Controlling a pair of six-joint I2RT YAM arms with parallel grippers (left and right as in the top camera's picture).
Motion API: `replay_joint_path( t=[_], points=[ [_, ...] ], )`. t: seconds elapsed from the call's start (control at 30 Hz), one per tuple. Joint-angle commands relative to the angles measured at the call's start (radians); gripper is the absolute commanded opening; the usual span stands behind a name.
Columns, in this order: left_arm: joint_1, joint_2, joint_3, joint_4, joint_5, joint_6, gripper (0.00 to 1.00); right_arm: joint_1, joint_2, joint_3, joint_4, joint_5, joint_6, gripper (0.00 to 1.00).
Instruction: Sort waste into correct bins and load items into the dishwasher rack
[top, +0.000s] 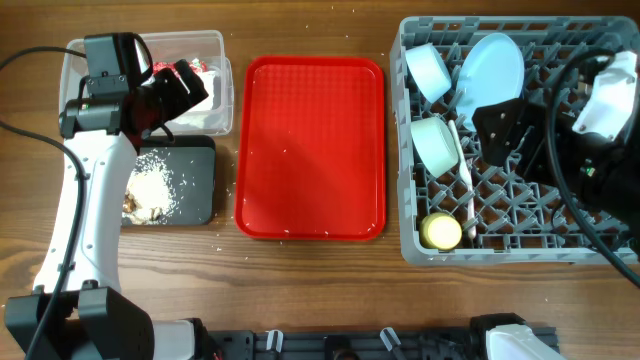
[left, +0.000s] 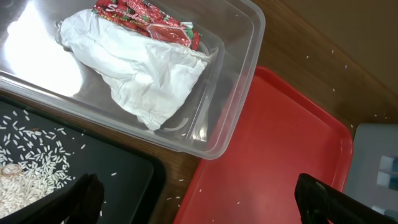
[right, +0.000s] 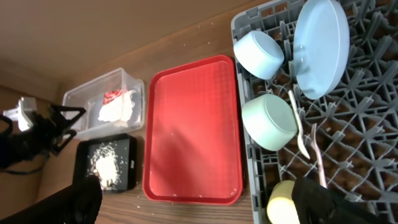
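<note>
The clear tub (top: 222, 45) holds the white napkin (left: 149, 78) and the red wrapper (left: 146, 17). The black tray (top: 200, 185) holds whitish food scraps (top: 152, 188). My left gripper (left: 199, 199) is open and empty, over the clear tub. The grey rack (top: 420, 245) holds the light blue plate (top: 492, 68), two pale bowls (top: 430, 68) (top: 436, 142), the yellow cup (top: 441, 231) and white spoon and fork (right: 308, 143). My right gripper (right: 199, 202) is open and empty, high above the rack.
The flat red serving tray lies between the bins and the rack with a few grains on it. Loose grains dot the wooden table (top: 300, 290). Black cables (top: 575, 190) hang over the right side of the rack.
</note>
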Motion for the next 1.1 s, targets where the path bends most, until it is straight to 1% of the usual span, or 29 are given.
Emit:
replay_joint_path(
  t=[0.0,0.03,0.1,0.13,0.17,0.23,0.27,0.3,0.33,0.37,0.4,0.43,0.47,0.53,0.63,0.67,0.73,0.87,0.9,1.07],
  points=[
    [0.002,0.000,0.001,0.003,0.001,0.002,1.00,0.003,-0.001,-0.002,0.004,0.072,0.043,1.00],
    [0.002,0.000,0.001,0.003,0.001,0.002,1.00,0.003,0.011,-0.018,0.025,0.112,0.041,1.00],
    [0.002,0.000,0.001,0.003,0.001,0.002,1.00,0.003,-0.001,-0.096,0.135,0.132,-0.048,1.00],
    [0.002,0.000,0.001,0.003,0.001,0.002,1.00,0.003,-0.021,-0.167,0.220,0.116,-0.106,1.00],
    [0.002,0.000,0.001,0.003,0.001,0.002,1.00,0.003,-0.075,-0.315,0.371,0.087,-0.171,0.99],
    [0.002,0.000,0.001,0.003,0.001,0.002,1.00,0.003,-0.211,-0.619,0.663,0.025,-0.236,1.00],
    [0.002,0.000,0.001,0.003,0.001,0.002,1.00,0.003,-0.261,-0.725,0.763,-0.002,-0.269,1.00],
    [0.002,0.000,0.001,0.003,0.001,0.002,1.00,0.003,-0.338,-0.887,0.901,-0.036,-0.314,1.00],
    [0.002,0.000,0.001,0.003,0.001,0.002,1.00,0.003,-0.412,-1.043,1.015,-0.046,-0.326,1.00],
    [0.002,0.000,0.001,0.003,0.001,0.002,1.00,0.003,-0.463,-1.136,1.085,-0.046,-0.321,1.00],
    [0.002,0.000,0.001,0.003,0.001,0.002,1.00,0.003,-0.536,-1.270,1.187,-0.046,-0.320,1.00],
    [0.002,0.000,0.001,0.003,0.001,0.002,1.00,0.003,-0.631,-1.439,1.327,-0.045,-0.319,1.00],
    [0.002,0.000,0.001,0.003,0.001,0.002,1.00,0.003,-0.698,-1.553,1.425,-0.045,-0.319,1.00],
    [0.002,0.000,0.001,0.003,0.001,0.002,1.00,0.003,-0.819,-1.732,1.548,-0.045,-0.319,1.00],
    [0.002,0.000,0.001,0.003,0.001,0.002,1.00,0.003,-0.996,-1.915,1.593,-0.033,-0.320,1.00],
    [0.002,0.000,0.001,0.003,0.001,0.002,1.00,0.003,-1.027,-1.936,1.592,-0.033,-0.321,1.00],
    [0.002,0.000,0.001,0.003,0.001,0.002,1.00,0.003,-1.070,-1.961,1.593,-0.034,-0.320,1.00],
    [0.002,0.000,0.001,0.003,0.001,0.002,1.00,0.004,-1.196,-1.970,1.501,-0.033,-0.320,1.00],
    [0.002,0.000,0.001,0.003,0.001,0.002,1.00,0.004,-1.219,-1.970,1.507,-0.034,-0.320,1.00],
    [0.002,0.000,0.001,0.003,0.001,0.001,1.00,0.004,-1.220,-1.970,1.506,-0.034,-0.320,1.00]
  ],
)
